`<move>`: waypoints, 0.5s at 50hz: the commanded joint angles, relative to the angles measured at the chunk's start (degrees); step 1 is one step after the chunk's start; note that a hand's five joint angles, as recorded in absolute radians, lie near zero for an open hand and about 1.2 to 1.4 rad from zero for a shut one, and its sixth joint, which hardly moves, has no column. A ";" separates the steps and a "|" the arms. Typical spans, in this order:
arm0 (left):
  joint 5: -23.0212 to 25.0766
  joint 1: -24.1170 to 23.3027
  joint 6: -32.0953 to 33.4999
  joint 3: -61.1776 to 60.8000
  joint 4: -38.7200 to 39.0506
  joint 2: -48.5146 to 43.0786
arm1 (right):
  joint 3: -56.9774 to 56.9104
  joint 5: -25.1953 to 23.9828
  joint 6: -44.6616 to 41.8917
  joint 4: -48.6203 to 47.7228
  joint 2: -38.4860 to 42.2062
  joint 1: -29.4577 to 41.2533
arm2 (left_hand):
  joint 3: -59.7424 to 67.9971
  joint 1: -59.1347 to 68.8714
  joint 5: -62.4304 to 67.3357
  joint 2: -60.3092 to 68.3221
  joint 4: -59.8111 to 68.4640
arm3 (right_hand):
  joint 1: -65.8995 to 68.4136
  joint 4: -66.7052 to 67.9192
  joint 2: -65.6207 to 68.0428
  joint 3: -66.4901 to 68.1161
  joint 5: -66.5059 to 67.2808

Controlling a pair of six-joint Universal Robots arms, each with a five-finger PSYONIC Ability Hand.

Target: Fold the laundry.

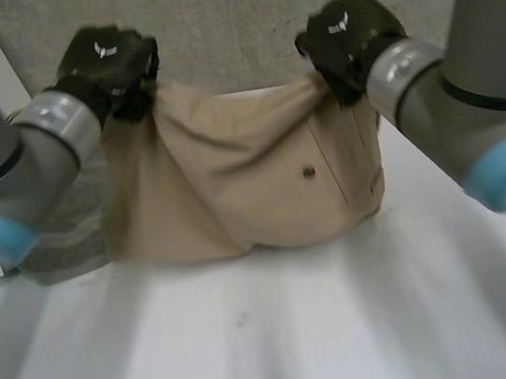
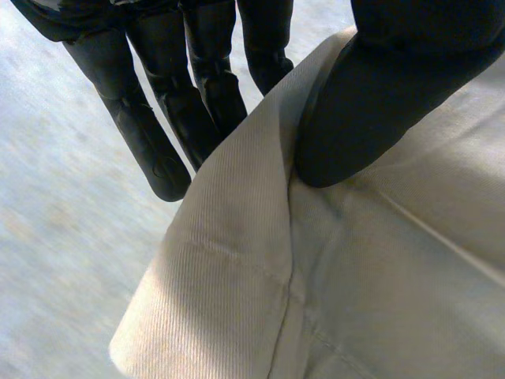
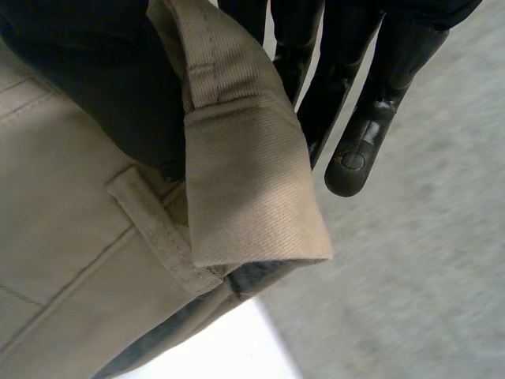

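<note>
You have the tan garment [image 1: 242, 181] held up by its top edge between both hands at the far side of the white surface [image 1: 274, 337], its lower part hanging down to that surface. Your left hand [image 1: 108, 64] pinches one top corner, thumb on the front and fingers [image 2: 158, 134] behind the cloth. Your right hand [image 1: 344, 35] grips the other top corner the same way, at the waistband by a belt loop [image 3: 158, 229]. A button [image 1: 308, 171] faces you. A grey cloth [image 1: 61, 235] lies beside the garment, under your left arm.
</note>
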 commanded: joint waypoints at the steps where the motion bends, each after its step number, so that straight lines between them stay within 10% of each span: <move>1: -4.53 -1.85 3.29 17.98 25.49 -10.77 | -14.88 2.09 0.48 -27.41 11.27 -1.46 | 11.86 14.30 13.90 11.35 11.32 | 23.09 12.02 12.74 13.21 13.98; 10: -8.23 -4.66 2.23 18.79 39.96 -10.07 | -18.14 3.40 0.30 -46.33 12.41 -2.95 | 11.86 14.30 13.90 11.35 11.32 | 23.09 12.02 12.74 13.21 13.98; 25: -8.14 -7.65 2.40 -15.12 34.52 -7.00 | -0.75 2.35 -0.31 -16.55 12.85 -4.62 | 11.86 14.30 13.90 11.35 11.32 | 23.09 12.02 12.74 13.21 13.98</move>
